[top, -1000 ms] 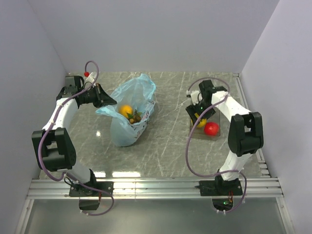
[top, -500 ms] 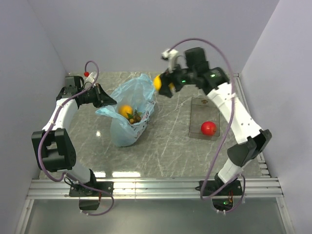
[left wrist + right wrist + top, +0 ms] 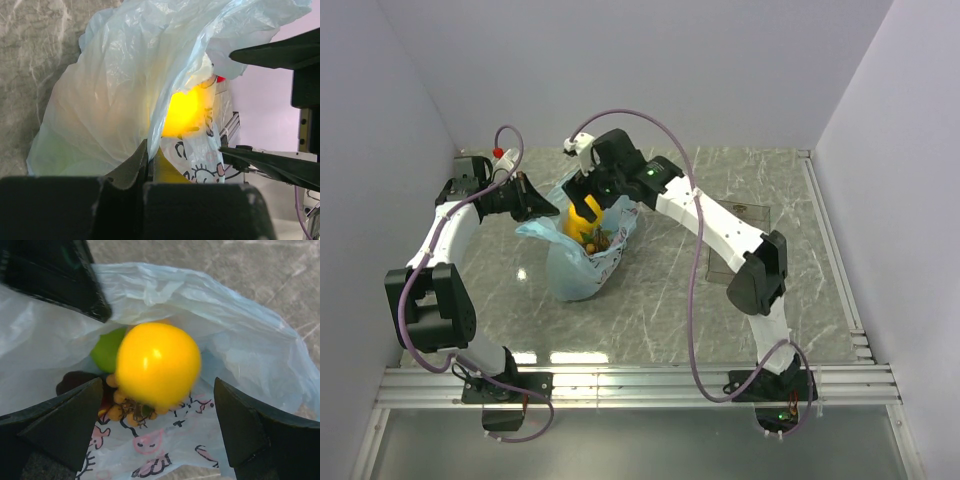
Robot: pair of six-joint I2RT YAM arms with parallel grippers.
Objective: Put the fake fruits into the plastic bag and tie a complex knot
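Note:
The light-blue plastic bag (image 3: 575,270) stands open at the left-middle of the table. My left gripper (image 3: 542,208) is shut on its rim, which runs between the jaws in the left wrist view (image 3: 149,160). My right gripper (image 3: 588,208) hangs over the bag mouth with its jaws wide open. In the right wrist view a yellow round fruit (image 3: 157,362), slightly blurred, sits between the fingers (image 3: 65,425) and touches neither. A green apple (image 3: 106,351) and brown balls (image 3: 120,410) lie in the bag (image 3: 240,355). The red fruit is hidden behind the right arm.
The clear tray (image 3: 755,215) lies right of centre, partly covered by the right arm, which stretches across the table's middle. Grey walls close in the back and both sides. A metal rail runs along the near edge.
My right gripper carried the yellow fruit from the tray leftward to above the bag mouth and opened. The left gripper has kept holding the bag rim.

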